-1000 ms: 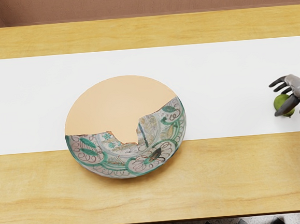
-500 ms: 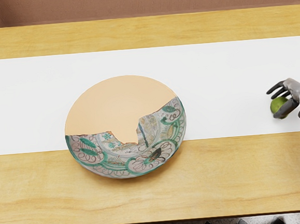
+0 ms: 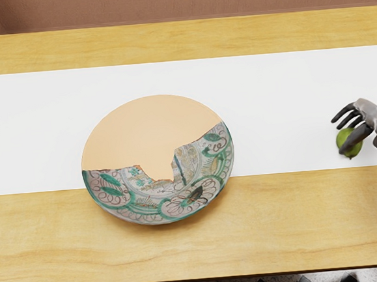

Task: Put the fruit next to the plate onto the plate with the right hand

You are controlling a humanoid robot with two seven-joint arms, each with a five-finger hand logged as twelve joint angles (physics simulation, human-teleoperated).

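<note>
A small green fruit (image 3: pixel 344 138) sits at the far right of the white table runner (image 3: pixel 37 127), well to the right of the plate. The plate (image 3: pixel 145 131) is large and round, plain tan on its upper part and painted with green scrolls on its lower part; nothing lies on it. My right hand (image 3: pixel 341 133) comes in from the right edge, its dark fingers (image 3: pixel 344 112) curled over the fruit's top and its thumb crossing the fruit's front. My left arm does not show.
The runner lies across a long wooden table (image 3: pixel 196 232). Bare runner stretches between the plate's right rim and the fruit. The table's front edge runs along the bottom of the view.
My right hand has shifted a little to the left and down, and the green fruit has moved with it, closer to the plate. The plate has not moved.
</note>
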